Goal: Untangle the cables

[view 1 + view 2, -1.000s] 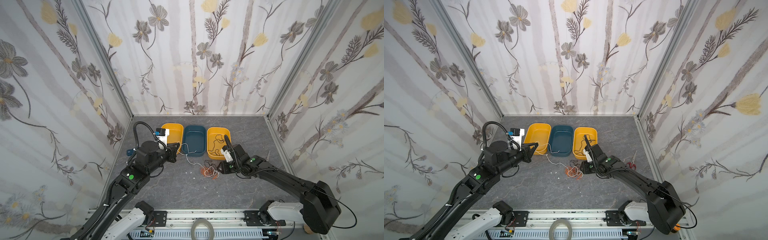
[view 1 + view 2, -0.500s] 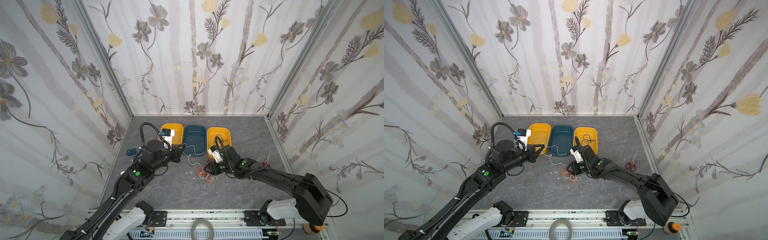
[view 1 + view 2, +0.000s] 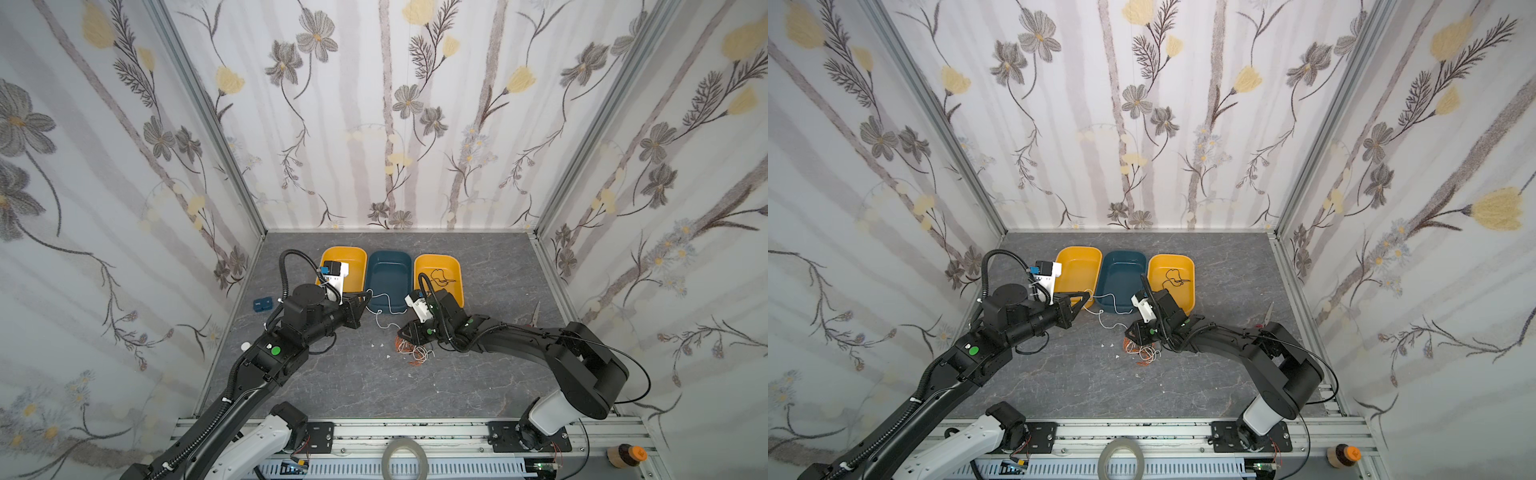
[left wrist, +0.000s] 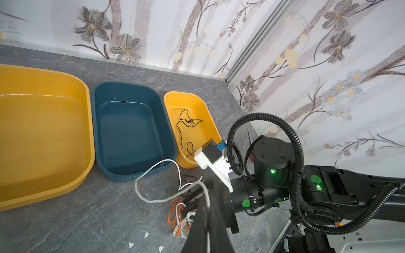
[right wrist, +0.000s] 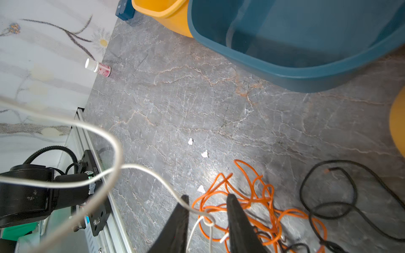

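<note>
A tangle of orange cable (image 3: 411,353) (image 3: 1142,353) (image 5: 252,197) mixed with white strands lies on the grey table in front of the trays. My left gripper (image 3: 368,296) (image 3: 1088,296) (image 4: 207,198) is shut on the white cable (image 3: 384,305) (image 4: 153,170), which loops past the blue tray's front down to the tangle. My right gripper (image 3: 405,334) (image 5: 207,201) sits low over the tangle, its jaws apart around a knot in the white cable (image 5: 153,175). A loose black cable (image 5: 328,197) lies beside the orange one. Another black cable (image 3: 440,278) (image 4: 186,122) lies in the right yellow tray.
Three trays stand in a row at the back: yellow (image 3: 353,253), blue (image 3: 388,270), yellow (image 3: 453,266). Scissors (image 3: 536,311) lie at the right wall, a small blue box (image 3: 262,304) and a small bottle (image 5: 97,67) at the left wall. White scraps (image 3: 388,356) dot the table.
My right gripper has moved left and down onto the tangle and its jaws have narrowed. My left arm has shifted right with the white cable still in its grip.
</note>
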Action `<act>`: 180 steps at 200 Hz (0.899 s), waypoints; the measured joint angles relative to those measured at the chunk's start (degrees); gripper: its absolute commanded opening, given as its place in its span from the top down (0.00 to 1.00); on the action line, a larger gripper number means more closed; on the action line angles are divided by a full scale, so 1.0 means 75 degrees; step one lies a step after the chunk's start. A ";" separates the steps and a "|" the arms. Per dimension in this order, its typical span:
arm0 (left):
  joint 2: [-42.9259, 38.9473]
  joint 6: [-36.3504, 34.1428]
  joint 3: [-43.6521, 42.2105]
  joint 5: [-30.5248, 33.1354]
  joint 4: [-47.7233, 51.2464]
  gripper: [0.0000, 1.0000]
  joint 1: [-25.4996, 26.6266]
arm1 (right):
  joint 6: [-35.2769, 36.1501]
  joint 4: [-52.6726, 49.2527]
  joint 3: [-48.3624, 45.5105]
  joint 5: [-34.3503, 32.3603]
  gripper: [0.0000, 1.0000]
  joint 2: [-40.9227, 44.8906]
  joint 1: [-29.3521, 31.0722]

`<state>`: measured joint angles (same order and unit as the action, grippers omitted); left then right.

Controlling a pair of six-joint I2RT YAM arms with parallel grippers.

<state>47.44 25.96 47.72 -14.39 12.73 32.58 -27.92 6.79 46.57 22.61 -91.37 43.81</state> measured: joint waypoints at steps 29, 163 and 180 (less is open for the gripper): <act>-0.0035 0.0015 -0.0105 0.0000 -0.0070 1.00 0.0000 | 0.0026 0.0216 0.0023 0.0038 0.98 0.0015 0.0000; 0.0111 0.0895 -0.2838 0.0364 -0.0912 0.82 0.0003 | -0.0102 -0.0831 -0.0006 -0.0029 1.00 0.1035 0.0006; 0.0262 0.0953 -0.2984 0.0446 -0.1032 0.63 0.0000 | -0.0347 -0.0836 0.0055 -0.0026 1.00 0.0930 0.0006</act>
<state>49.41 33.10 25.34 -11.05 4.99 32.58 -30.52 0.51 46.98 22.41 -84.40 43.86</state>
